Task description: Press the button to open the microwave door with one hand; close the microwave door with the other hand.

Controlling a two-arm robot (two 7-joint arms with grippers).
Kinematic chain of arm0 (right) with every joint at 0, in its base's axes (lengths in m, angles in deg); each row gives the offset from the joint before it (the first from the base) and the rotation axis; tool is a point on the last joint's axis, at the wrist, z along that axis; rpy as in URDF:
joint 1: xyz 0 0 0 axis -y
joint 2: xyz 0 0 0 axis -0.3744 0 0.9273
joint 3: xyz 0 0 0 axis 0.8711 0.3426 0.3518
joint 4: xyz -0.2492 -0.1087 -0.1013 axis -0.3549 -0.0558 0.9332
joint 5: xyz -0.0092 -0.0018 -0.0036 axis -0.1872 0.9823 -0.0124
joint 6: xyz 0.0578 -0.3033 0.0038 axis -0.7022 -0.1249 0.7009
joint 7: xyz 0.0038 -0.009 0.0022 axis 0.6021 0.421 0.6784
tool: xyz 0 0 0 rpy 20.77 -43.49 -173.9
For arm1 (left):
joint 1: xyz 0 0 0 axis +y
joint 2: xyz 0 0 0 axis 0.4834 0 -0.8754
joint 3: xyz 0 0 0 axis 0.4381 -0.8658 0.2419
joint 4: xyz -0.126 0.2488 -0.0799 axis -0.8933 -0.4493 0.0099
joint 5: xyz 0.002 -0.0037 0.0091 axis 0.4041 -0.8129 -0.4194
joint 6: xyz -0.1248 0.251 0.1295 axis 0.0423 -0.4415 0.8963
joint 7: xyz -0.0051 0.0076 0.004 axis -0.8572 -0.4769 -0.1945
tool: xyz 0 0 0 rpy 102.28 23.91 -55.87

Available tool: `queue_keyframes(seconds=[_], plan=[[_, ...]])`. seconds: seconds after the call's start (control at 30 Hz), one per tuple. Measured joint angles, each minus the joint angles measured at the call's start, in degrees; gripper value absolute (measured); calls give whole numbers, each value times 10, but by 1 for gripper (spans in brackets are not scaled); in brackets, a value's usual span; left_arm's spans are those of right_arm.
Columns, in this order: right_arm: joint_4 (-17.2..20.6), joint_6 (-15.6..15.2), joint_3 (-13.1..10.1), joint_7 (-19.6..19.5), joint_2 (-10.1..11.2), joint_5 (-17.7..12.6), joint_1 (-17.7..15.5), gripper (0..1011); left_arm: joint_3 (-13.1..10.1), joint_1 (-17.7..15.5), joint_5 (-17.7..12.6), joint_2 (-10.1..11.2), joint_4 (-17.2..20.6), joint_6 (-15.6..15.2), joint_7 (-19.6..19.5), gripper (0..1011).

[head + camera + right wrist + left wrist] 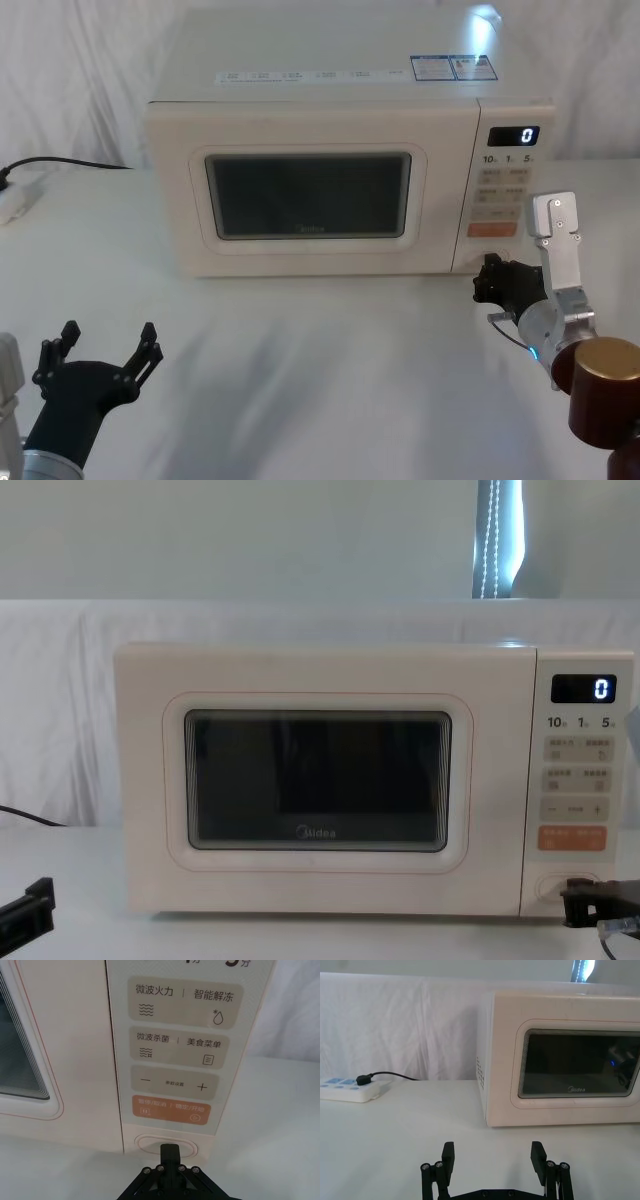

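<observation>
The microwave (330, 160) stood toward the back edge of the counter (300, 380), and its door (310, 190) sat flush with the cream front, so nothing of the task looked finished yet: no opening, and so no closing either.

The right tool (169, 1152) was at the button (150, 1142), the wide pill-shaped key at the bottom of the control panel, just below the orange key (170, 1110). In the right wrist view its fingers were pressed together into a single black tip laid over the middle of the button. Whether the tip was actually bearing on the key or resting just short of it could not be told. From the head view, the same tool (492, 280) sat at the microwave's lower right corner, close to the counter.

The left tool (105, 355) hung near the front left corner of the counter, well apart from the microwave, its fingers spread wide and holding nothing.

By my reading, the first step was at the point of the press. Left to do: the door must spring open, then the left tool must swing in and push it shut.
</observation>
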Motion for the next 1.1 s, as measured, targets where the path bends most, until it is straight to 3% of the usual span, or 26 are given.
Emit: queue_keyframes(seconds=[1.1], plan=[[-15, -1, -6, -8, -8, 14, 13, 0, 0, 0, 0, 0, 0, 0, 0, 1001]])
